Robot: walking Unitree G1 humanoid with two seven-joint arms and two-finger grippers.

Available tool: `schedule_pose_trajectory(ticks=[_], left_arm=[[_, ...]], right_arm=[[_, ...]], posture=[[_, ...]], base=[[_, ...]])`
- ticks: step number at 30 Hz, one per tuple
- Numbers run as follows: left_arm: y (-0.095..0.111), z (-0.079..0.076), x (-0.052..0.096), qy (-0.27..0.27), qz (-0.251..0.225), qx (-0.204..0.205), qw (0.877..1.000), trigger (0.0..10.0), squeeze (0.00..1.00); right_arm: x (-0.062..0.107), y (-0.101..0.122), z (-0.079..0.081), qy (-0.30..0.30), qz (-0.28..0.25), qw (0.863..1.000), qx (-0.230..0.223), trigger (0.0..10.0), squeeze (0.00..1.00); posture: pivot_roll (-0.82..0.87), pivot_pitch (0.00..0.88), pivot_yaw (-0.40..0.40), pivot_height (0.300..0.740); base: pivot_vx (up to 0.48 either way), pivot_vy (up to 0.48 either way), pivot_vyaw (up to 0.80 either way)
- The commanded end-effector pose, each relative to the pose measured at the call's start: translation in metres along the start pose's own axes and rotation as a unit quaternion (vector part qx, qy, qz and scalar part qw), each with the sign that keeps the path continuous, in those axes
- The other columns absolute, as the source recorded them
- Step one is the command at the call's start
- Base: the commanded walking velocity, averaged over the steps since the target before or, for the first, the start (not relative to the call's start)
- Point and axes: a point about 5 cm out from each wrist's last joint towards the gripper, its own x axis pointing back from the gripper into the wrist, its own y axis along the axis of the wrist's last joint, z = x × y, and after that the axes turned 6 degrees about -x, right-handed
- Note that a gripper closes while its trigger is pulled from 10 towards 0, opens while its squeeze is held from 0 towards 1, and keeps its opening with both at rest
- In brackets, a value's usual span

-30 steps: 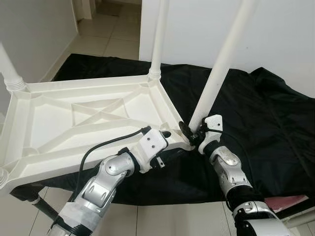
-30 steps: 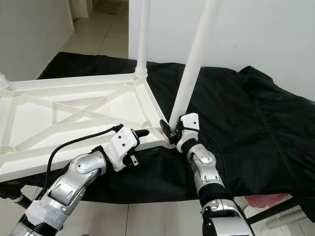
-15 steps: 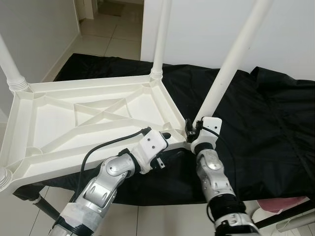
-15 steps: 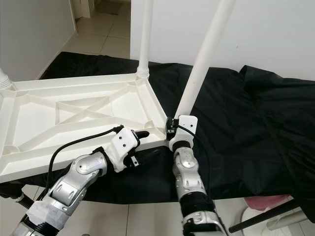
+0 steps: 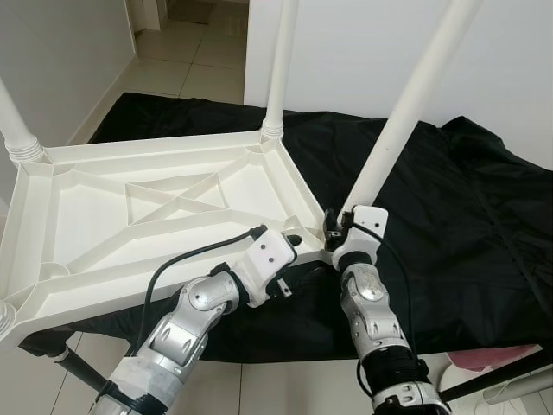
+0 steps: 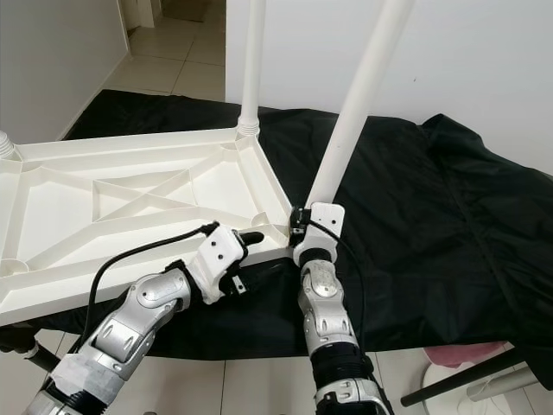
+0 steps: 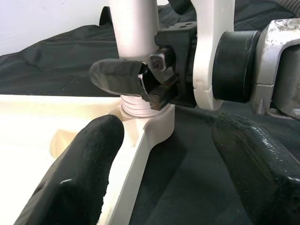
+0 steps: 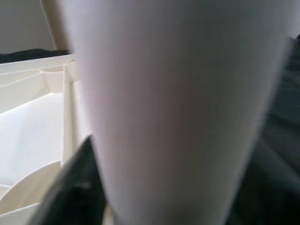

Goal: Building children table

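Inverted white tabletop (image 5: 155,207): lay frame centre-left on black cloth (image 5: 467,207). Leaning white leg (image 5: 406,112): base at near corner, pinched by right gripper (image 5: 332,228). Left gripper (image 7: 154,154): fingers spread, straddling tabletop's edge beside it.

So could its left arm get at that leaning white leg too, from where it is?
Probably yes: the left gripper sits open at the tabletop rim beside the leg, though the right gripper already clasps its base.
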Motion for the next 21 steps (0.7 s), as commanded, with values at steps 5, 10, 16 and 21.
schedule_pose_trajectory(ticks=[5, 10, 16, 21], left_arm=[[0.001, -0.001, -0.002, -0.009, -0.002, -0.005, 1.000, 10.0, 0.00], [0.001, -0.001, -0.001, -0.006, -0.002, -0.005, 1.000, 10.0, 0.00], [0.001, 0.000, 0.001, -0.004, -0.001, -0.006, 1.000, 10.0, 0.00], [0.001, 0.001, 0.001, -0.005, 0.001, -0.009, 1.000, 10.0, 0.00]], right_arm=[[0.002, 0.009, -0.007, 0.016, -0.031, 0.999, 0.009, 10.0, 1.00], [0.005, 0.019, -0.019, 0.054, -0.056, 0.997, 0.005, 10.0, 1.00], [0.008, 0.021, -0.034, 0.123, -0.049, 0.991, 0.006, 10.0, 0.00], [0.007, 0.023, -0.042, 0.184, -0.031, 0.982, 0.024, 10.0, 0.00]], posture=[[-0.01, 0.000, -0.102, 0.740], [0.00, 0.000, -0.106, 0.740], [0.00, 0.000, -0.105, 0.740], [0.00, 0.000, -0.099, 0.740]], base=[[0.000, 0.000, 0.00], [0.000, 0.000, 0.00], [0.000, 0.000, 0.00], [0.000, 0.000, 0.00]])
